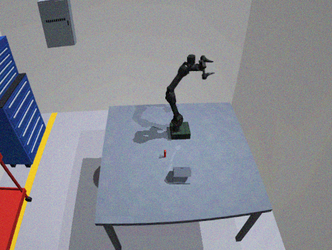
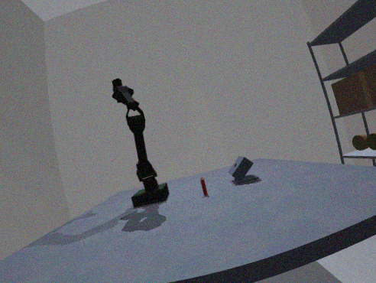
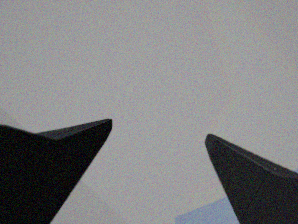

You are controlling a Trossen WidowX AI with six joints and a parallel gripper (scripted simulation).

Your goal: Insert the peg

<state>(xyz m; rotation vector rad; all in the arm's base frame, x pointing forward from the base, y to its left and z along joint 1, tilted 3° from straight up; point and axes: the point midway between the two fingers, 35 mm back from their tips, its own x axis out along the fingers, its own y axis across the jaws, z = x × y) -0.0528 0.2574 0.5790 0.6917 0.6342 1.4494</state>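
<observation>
A thin red peg (image 1: pixel 164 153) (image 2: pixel 204 187) stands upright on the table (image 1: pixel 135 196) (image 2: pixel 244 226), between the arm's base and the panel. The grey sloped panel block (image 1: pixel 182 173) (image 2: pixel 242 167) stands beyond the peg; its hole shows as a small dark spot in the exterior view, its shape too small to tell. My gripper (image 1: pixel 213 67) (image 3: pixel 158 130) is open and empty, raised high above the table and well away from the peg. In the wrist view its two fingertips stand wide apart with nothing between them.
The arm's dark green base (image 1: pixel 180 131) (image 2: pixel 150 195) sits toward the table's back. Off the table are a blue drawer cabinet (image 1: pixel 23 118), a red cart (image 1: pixel 11 209), a grey cabinet (image 1: pixel 57 25) and a shelf rack (image 2: pixel 325 88).
</observation>
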